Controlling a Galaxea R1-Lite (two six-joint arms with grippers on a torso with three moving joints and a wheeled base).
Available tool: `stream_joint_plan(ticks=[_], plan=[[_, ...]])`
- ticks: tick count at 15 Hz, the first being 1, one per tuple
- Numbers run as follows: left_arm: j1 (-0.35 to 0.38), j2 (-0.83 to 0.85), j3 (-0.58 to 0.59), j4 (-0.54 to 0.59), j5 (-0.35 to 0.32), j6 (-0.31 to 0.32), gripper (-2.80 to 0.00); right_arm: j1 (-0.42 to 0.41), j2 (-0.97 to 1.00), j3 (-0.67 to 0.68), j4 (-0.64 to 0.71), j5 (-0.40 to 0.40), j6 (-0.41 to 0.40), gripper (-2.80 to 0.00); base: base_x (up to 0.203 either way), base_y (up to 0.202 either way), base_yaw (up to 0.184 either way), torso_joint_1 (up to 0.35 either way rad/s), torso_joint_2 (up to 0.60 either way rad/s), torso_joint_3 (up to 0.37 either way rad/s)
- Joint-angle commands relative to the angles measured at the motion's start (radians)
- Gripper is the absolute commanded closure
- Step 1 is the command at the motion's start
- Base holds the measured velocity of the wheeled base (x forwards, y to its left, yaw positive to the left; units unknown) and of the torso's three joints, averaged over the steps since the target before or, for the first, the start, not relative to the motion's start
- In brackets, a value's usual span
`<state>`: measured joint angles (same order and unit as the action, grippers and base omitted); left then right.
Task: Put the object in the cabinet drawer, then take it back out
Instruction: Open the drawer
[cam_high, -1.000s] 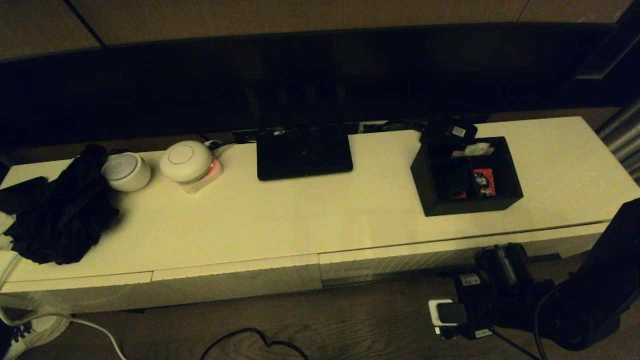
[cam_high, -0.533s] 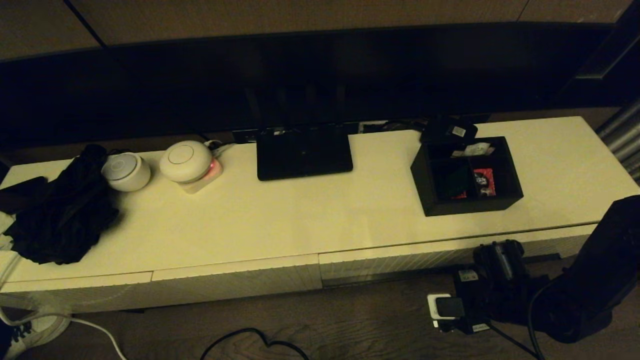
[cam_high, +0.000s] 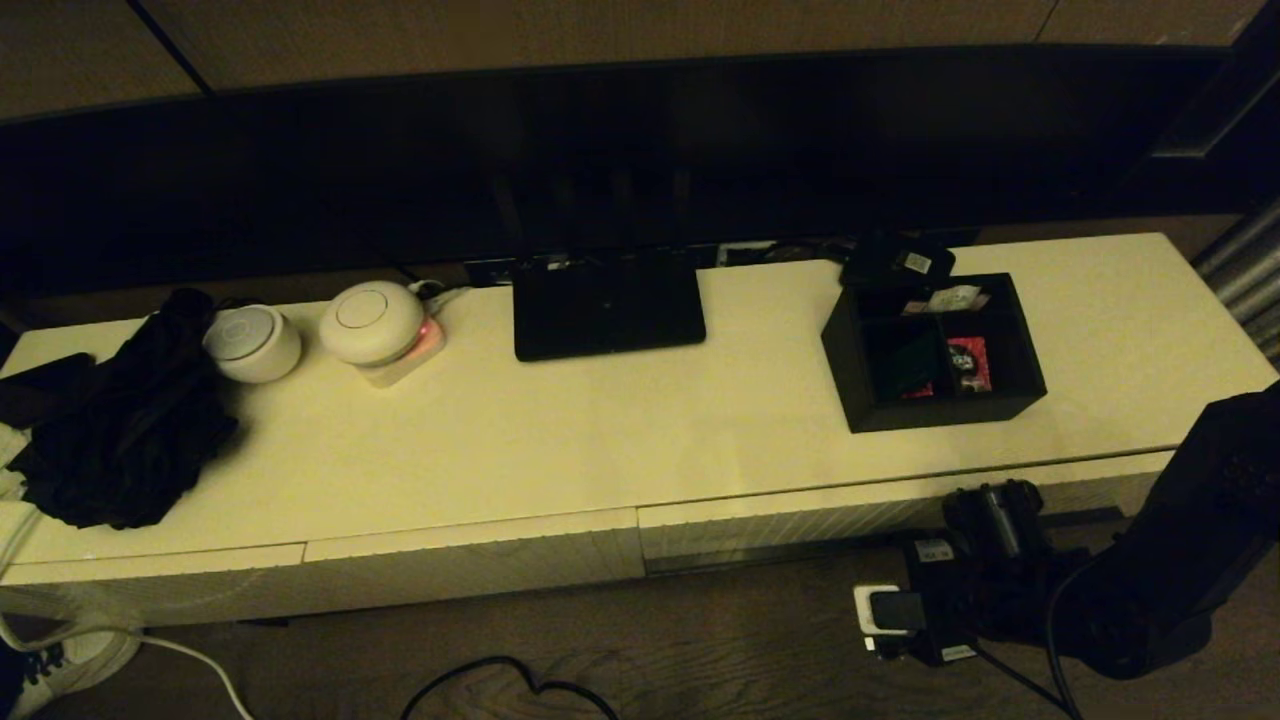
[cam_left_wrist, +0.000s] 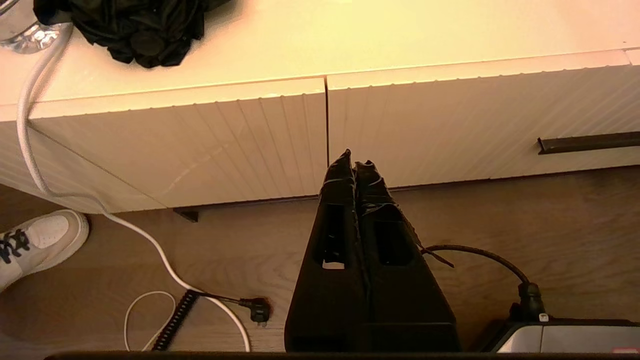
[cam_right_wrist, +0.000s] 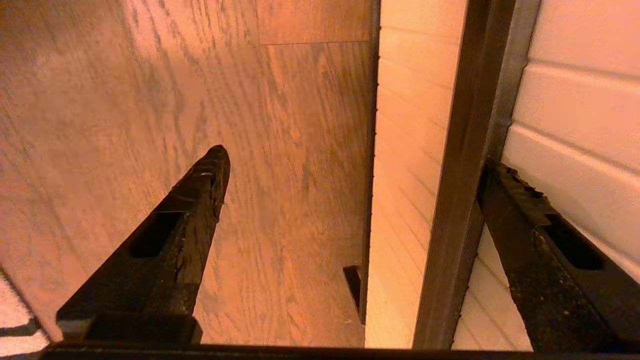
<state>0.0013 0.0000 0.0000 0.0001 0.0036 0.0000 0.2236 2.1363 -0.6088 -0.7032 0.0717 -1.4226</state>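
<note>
The right gripper (cam_right_wrist: 350, 165) is positioned at the cabinet drawer (cam_high: 900, 505) front, jaws spread wide astride its dark handle bar (cam_right_wrist: 460, 175). The organiser box (cam_high: 933, 352) is seated on the cabinet top (cam_high: 600, 440). The left gripper (cam_left_wrist: 356, 165) is parked, jaws together.

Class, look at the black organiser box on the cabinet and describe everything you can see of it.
The black organiser box is square and open-topped, with thin, matte dark walls and inner dividers splitting it into compartments. A red packet lies in one compartment, a white packet in another. It sits upright on the right part of the cream cabinet top, near the front edge, just in front of a small black device with a white label. No fingers touch it.
</note>
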Motion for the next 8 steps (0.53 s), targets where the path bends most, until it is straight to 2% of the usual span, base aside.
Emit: stream_joint_plan(ticks=[1,8], plan=[[0.0,0.0,0.003,0.0,0.001,0.0,0.0,0.002,-0.039,0.025,0.003,0.002,-0.007,-2.8,0.0,0.0,0.0,0.0,0.0,0.0],[0.0,0.0,0.003,0.0,0.0,0.0,0.0,0.002,-0.059,0.094,0.013,0.0,-0.004,-2.8,0.0,0.0,0.0,0.0,0.0,0.0]])
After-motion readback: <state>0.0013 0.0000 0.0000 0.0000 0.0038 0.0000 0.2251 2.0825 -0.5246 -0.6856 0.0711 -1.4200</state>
